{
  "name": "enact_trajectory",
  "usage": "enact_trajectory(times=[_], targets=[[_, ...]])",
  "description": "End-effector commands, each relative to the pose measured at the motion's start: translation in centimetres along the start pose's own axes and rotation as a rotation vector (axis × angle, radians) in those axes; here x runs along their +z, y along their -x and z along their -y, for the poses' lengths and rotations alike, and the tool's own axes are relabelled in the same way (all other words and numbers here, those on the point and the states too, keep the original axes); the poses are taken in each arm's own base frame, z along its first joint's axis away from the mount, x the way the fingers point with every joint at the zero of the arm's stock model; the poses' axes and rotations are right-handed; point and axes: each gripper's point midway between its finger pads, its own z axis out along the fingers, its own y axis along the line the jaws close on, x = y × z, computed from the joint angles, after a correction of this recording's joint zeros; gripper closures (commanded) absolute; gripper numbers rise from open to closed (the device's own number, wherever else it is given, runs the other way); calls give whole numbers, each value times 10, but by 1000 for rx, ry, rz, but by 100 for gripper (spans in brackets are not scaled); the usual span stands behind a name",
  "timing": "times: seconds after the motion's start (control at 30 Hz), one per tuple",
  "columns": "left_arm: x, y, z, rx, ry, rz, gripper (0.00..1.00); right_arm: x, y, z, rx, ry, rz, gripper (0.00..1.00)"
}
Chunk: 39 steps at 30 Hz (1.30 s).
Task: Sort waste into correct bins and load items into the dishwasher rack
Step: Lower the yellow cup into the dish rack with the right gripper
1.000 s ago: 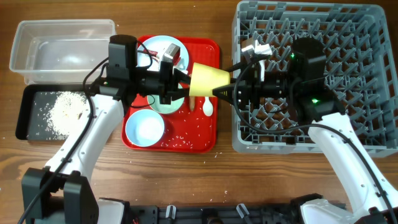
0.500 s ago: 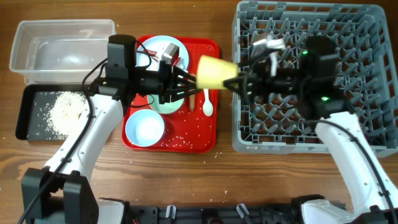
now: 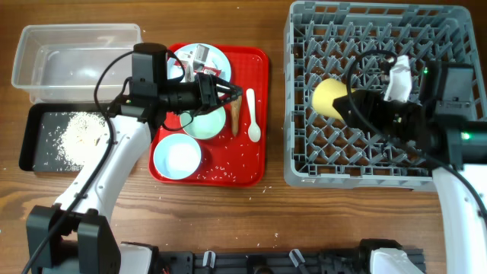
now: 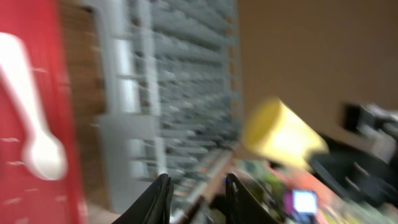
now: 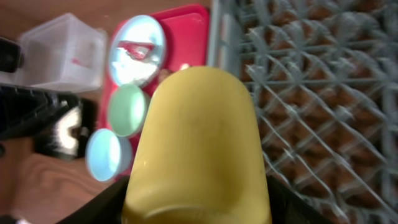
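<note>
status: loading is underway. the right end effector (image 3: 340, 104) is clamped on the cup (image 3: 323, 96) and holds it on its side above the rack (image 3: 298, 173), near the rack's left-centre. the right wrist view shows the cup filling the frame between the dark fingers, with rack pegs behind it. whether the cup touches the pegs cannot be told.

the left end effector (image 3: 231, 90) hangs over the red tray (image 3: 257, 166). its fingers (image 4: 160, 198) stand apart with nothing between them.

judged done: a heap of rice (image 3: 76, 137) lies in the black tray (image 3: 32, 148). a few specks show in the tub (image 3: 76, 34).

judged left:
- set the cup in the rack; no other item is seen in it.
- load the plate (image 3: 219, 55), two bowls (image 3: 177, 157) and the spoon (image 3: 253, 123), all on the red tray.
- bin the packet (image 3: 199, 59) on the plate, the stick (image 3: 235, 116) beside the spoon, and loose grains on the red tray.

surface: the worktop (image 3: 266, 221) is brown wood-grain board, with tub and black tray at left, red tray in the middle and rack at right.

room: the left wrist view is blurred, showing a tan background and colourful clutter with a bright screen beyond the rack.
</note>
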Motion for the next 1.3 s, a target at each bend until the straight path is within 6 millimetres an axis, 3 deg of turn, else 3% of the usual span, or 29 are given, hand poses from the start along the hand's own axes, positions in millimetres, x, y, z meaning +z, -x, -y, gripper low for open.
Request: enact_trajectory(times=[0.0, 0.23, 0.37, 0.53, 0.67, 0.8, 0.87, 0.97, 1.03, 1.2, 1.27], targets=[[-16, 34, -45, 84, 313, 207, 71, -15, -20, 25, 17, -297, -57, 54], [-41, 35, -96, 72, 612, 262, 68, 11, -70, 36, 91, -434, -337, 54], [-47, 32, -105, 99, 674, 250, 66, 43, -81, 53, 120, -494, -483, 54], [-47, 32, -106, 98, 676, 250, 65, 64, -97, 68, 144, -532, -590, 53], [-47, 32, -106, 98, 676, 250, 65, 73, -97, 72, 143, -531, -591, 43], [-47, 32, -106, 97, 677, 249, 64, 73, -97, 72, 143, -531, -588, 18], [-47, 31, -106, 95, 678, 247, 64, 74, -96, 71, 143, -528, -583, 13], [-48, 31, -107, 95, 686, 249, 64, 75, -84, 67, 132, -512, -540, 13], [-50, 32, -108, 113, 699, 248, 64, 71, -61, 52, 107, -463, -475, 13], [-50, 32, -109, 184, 713, 226, 60, 51, 13, -17, -72, -288, -240, 14], [-49, 34, -106, 264, 720, 202, 59, 55, 29, -40, -120, -234, -169, 14]])
